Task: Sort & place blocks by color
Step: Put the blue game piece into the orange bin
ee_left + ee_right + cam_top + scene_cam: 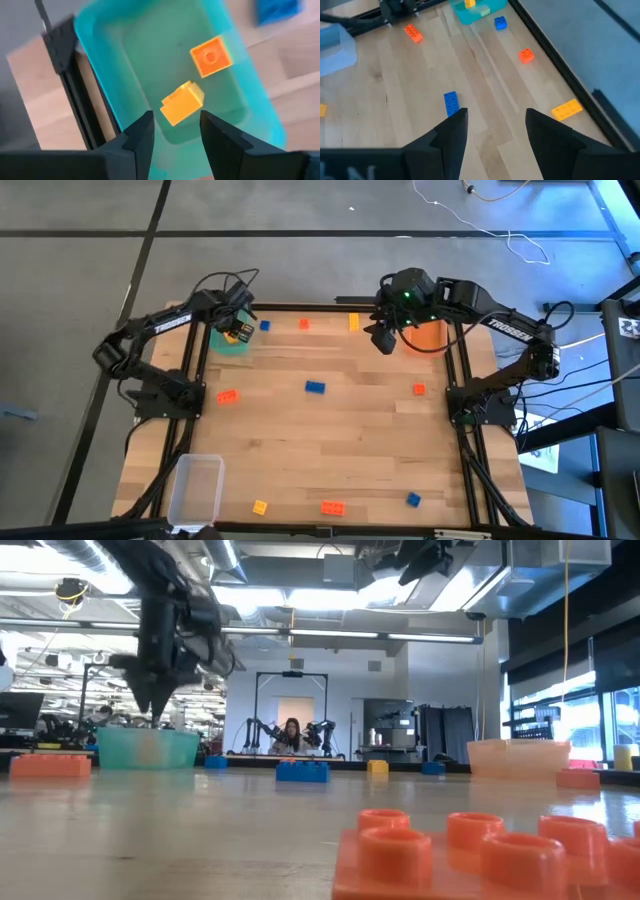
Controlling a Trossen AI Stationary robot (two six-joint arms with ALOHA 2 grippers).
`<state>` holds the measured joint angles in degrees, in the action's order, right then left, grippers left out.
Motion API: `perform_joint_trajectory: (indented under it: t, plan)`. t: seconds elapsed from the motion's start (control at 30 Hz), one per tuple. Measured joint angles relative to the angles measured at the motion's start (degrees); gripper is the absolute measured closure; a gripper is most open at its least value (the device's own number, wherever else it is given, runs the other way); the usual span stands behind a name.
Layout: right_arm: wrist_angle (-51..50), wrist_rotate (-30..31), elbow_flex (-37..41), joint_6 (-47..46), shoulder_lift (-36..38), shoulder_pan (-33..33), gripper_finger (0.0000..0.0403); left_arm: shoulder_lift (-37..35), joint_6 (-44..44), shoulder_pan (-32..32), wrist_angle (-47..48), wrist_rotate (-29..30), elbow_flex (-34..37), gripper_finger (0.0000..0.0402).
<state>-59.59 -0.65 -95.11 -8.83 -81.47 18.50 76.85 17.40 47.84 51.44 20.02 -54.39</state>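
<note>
**Yellow brick being released over the green bin**

Wooden tabletop (330, 440) is being worked by two arms, with blocks scattered across it. Nearest the front edge, an orange brick (332, 507), a yellow one (260, 506) and a blue one (413, 499) are lying beside the clear bin (197, 488). Farther in, a blue brick (315, 387) is resting mid-table, with an orange-red one (227, 395) to its left and a small one (419, 389) to its right. At the far left corner, the left gripper (175, 131) is being held above the green bin (125, 75), its fingers parted and gripping nothing; a yellow block (182, 102) is seen just beyond them, whether dropping or already landed cannot be told, and an orange block (211, 57) is lying in the same bin. The right gripper (492, 131) is being held over the far right, near the orange bin (428, 335), fingers spread and empty.

For this step to be done well, the jaws should be fully parted before the wrist is lifted straight up, so the brick is not dragged out.
</note>
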Motion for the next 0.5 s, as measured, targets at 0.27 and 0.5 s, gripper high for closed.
perform_joint_trajectory:
  t: [0.27, 0.5]
  plan:
    - [-6.5, -2.1, 0.0, 8.3, -4.8, 0.8, 0.0204, -12.3, -14.8, -5.6, 0.0, -12.3, 0.0, 0.0252]
    - [-7.5, -15.9, 0.0, 19.6, -12.2, -1.0, 0.0204, -17.3, -17.9, -10.0, 0.0, -16.4, 0.0, 0.0252]
